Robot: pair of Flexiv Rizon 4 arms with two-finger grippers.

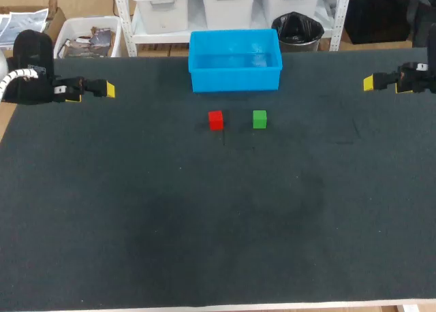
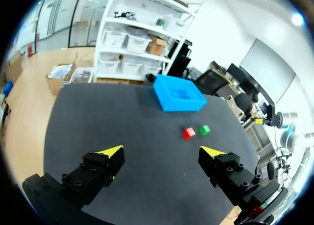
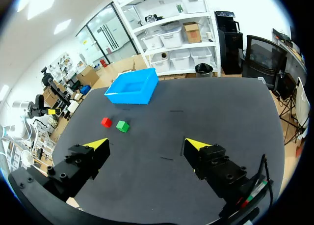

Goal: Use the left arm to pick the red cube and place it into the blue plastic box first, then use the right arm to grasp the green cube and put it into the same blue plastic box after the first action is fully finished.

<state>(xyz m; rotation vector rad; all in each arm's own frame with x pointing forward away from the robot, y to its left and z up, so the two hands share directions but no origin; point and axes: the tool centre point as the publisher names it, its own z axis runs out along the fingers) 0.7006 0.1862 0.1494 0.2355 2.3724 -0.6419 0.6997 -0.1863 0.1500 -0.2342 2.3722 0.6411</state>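
My left pincer [image 2: 162, 152] gapes wide and empty near the surface's left edge, well apart from the red cube [image 1: 216, 120] sitting near the blue plastic box [image 1: 235, 79] toward the far edge; it looks light and rigid, so I'd pinch opposite flat faces.

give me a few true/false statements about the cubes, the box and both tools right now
1. The red cube sits on the table in front of the blue plastic box. True.
2. The green cube is already inside the box. False: it sits on the table beside the red cube, not touching it.
3. The left tool holds the red cube. False: it is open, empty and well away from both cubes.
4. The right tool is open with nothing in it. True.
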